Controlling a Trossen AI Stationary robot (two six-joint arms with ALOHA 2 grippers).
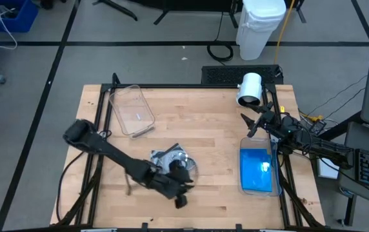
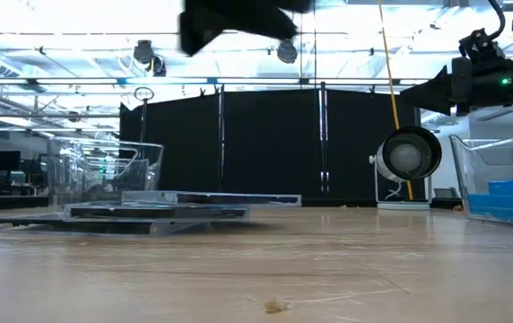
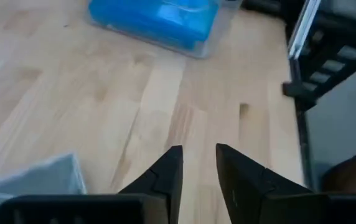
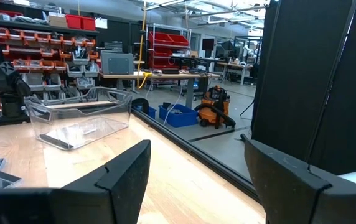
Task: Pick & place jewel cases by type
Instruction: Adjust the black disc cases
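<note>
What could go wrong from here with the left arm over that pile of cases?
The left gripper sits at the near edge of the loose stack of grey and clear jewel cases, fingers slightly apart and empty. Lowering there might catch only an edge or shove the overlapping pile. The clear tub for them is close to the pile, but a weak grip could drop a case on the way. The right gripper waits open near the tub of blue cases.

Grey jewel cases (image 1: 168,158) heaped mid-table; blue jewel cases (image 1: 257,169) in right tub

Blue jewel cases (image 1: 257,169) fill the right tub (image 1: 244,187).
</note>
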